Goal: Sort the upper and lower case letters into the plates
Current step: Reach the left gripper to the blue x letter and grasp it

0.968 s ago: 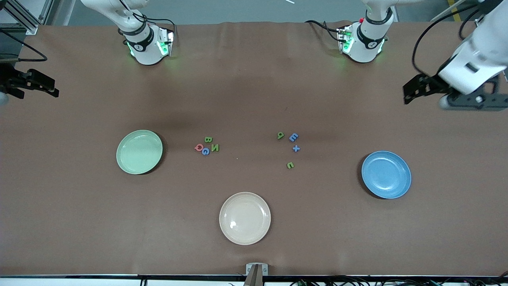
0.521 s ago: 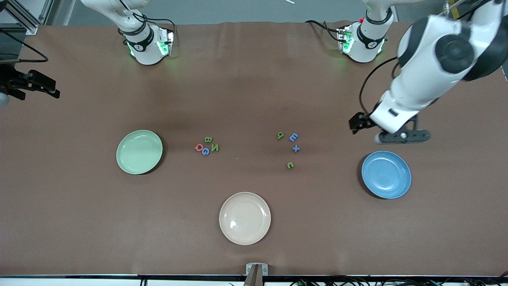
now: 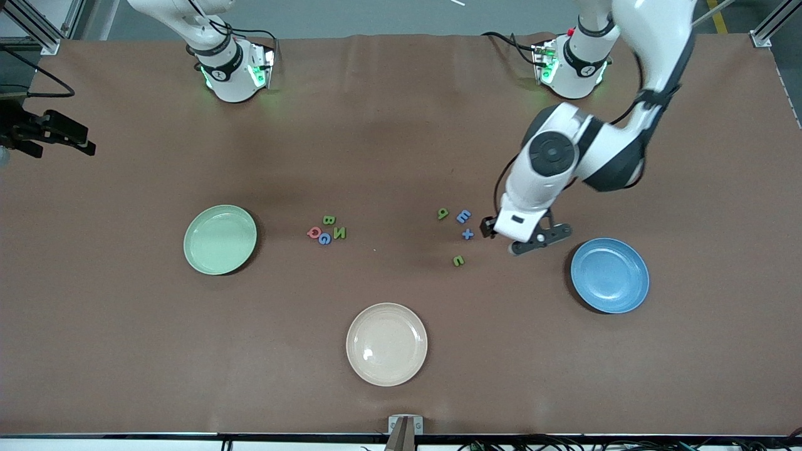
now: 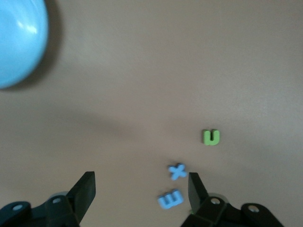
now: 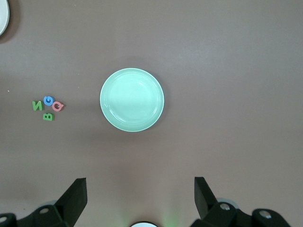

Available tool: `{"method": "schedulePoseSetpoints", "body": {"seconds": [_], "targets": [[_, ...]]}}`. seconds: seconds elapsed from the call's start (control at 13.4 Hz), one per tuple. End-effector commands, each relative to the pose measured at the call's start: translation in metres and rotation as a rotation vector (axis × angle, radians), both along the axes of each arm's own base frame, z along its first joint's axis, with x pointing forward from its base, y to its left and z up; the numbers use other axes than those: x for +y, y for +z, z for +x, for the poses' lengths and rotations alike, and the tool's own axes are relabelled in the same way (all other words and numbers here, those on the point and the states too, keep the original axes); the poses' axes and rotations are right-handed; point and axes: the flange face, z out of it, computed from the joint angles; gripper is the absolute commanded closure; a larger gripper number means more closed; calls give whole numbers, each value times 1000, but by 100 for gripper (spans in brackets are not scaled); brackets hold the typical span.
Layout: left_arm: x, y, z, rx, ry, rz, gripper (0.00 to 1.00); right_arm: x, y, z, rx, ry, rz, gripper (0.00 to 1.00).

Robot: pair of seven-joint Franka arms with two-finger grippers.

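Eight small letters lie in two groups mid-table. Green B [image 3: 328,220], green N [image 3: 339,233], blue G [image 3: 324,238] and red Q [image 3: 312,232] lie beside the mint green plate [image 3: 220,240]. A green q [image 3: 442,213], blue E [image 3: 463,216], blue x [image 3: 467,234] and green u [image 3: 458,260] lie toward the blue plate [image 3: 609,275]. My left gripper [image 3: 492,228] is open and empty, low over the table between the blue x and the blue plate. Its wrist view shows the E [image 4: 170,199], x [image 4: 177,171] and u [image 4: 211,137] by its open gripper [image 4: 141,189]. My right gripper [image 3: 89,141] waits open, high at the right arm's end.
A cream-beige plate [image 3: 386,344] sits nearest the front camera, mid-table. The right wrist view looks down past its open gripper [image 5: 139,194] on the mint plate [image 5: 132,100] and the four letters [image 5: 47,108] beside it. All three plates hold nothing.
My left arm has swung in from the left arm's end of the table and come down beside the blue x and E. The right arm has barely moved.
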Motion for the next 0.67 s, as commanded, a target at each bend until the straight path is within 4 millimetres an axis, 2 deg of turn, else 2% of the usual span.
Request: {"method": "schedulePoseSetpoints", "body": {"seconds": [0.0, 0.15, 0.37, 0.6], "targets": [[-17, -34, -1, 0, 112, -20, 13, -1, 4, -9, -19, -24, 17, 0], [-37, -56, -14, 16, 161, -32, 15, -3, 7, -10, -31, -27, 16, 0], [-45, -82, -20, 42, 213, -38, 26, -3, 7, -9, -37, -27, 16, 0], [-50, -108, -25, 41, 245, -38, 31, -3, 7, -8, -37, -27, 16, 0]]}}
